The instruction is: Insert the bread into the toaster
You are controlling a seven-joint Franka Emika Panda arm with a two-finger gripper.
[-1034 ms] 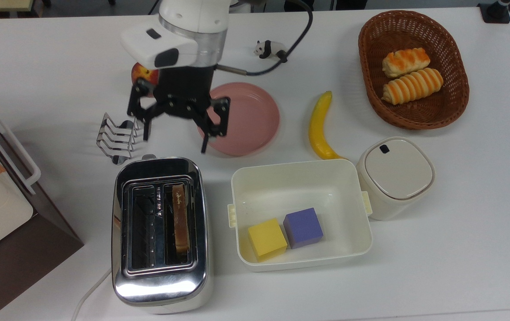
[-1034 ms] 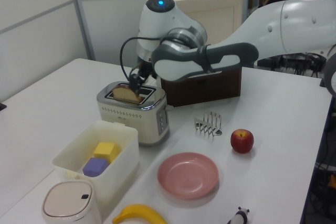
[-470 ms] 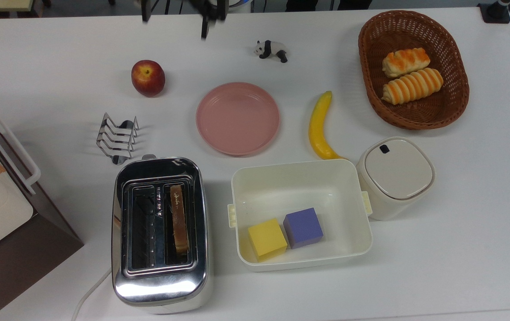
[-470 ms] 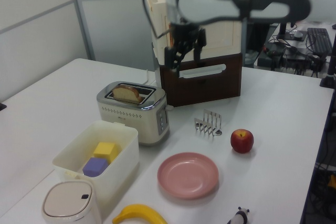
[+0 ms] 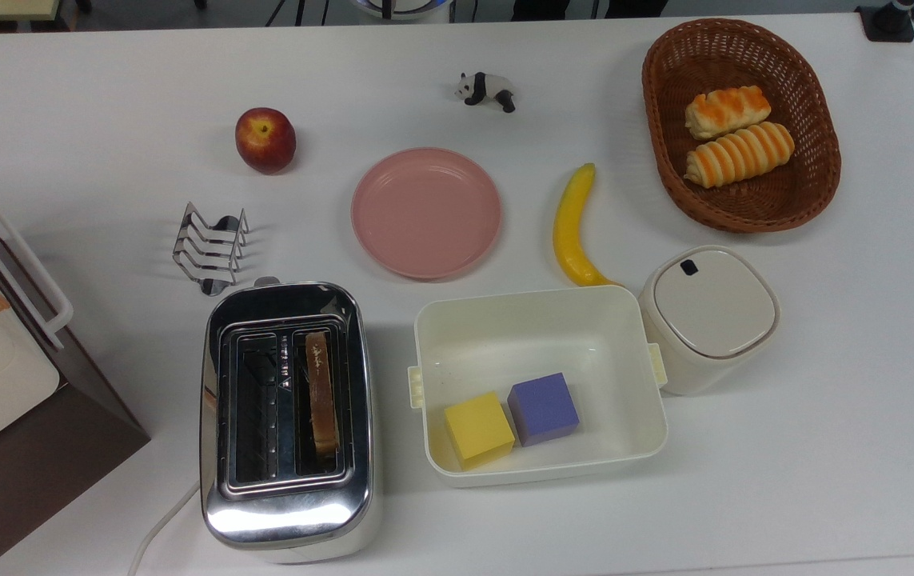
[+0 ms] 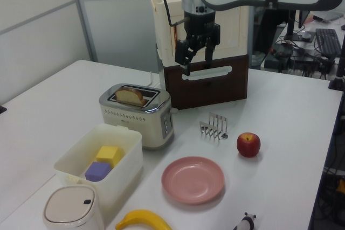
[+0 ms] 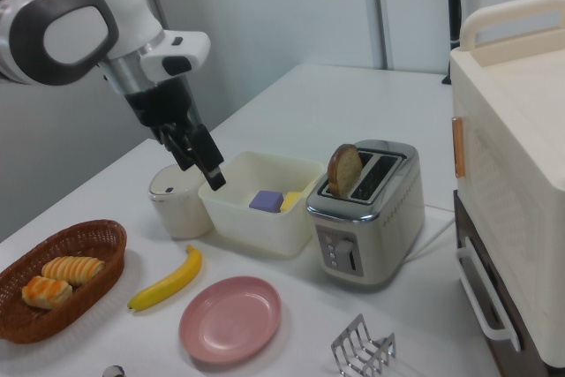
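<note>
Though half-sunk, seemingly browned bread (image 5: 321, 394)

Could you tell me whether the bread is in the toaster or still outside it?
In: the bread stands on edge in one toaster slot, top protruding.

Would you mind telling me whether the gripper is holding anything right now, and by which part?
Nothing is held. The gripper hangs open and empty in the air, while the bread stands in the toaster.
</note>
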